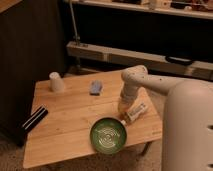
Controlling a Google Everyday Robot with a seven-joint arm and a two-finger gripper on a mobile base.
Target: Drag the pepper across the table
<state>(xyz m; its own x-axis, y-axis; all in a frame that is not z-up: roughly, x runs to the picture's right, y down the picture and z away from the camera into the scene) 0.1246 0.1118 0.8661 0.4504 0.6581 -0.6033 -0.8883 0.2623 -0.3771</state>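
The pepper [136,112] looks like a small pale container lying on its side near the right edge of the wooden table [65,125], just right of the green bowl. My gripper [122,107] hangs from the white arm [134,79] and is a little above the table, right against the pepper's left end. Whether it holds the pepper does not show.
A green bowl [108,135] sits near the front edge, just below the gripper. A blue sponge [96,88] and an upturned white cup [56,81] are at the back. A black flat object [34,119] overhangs the left edge. A low shelf [135,55] stands behind.
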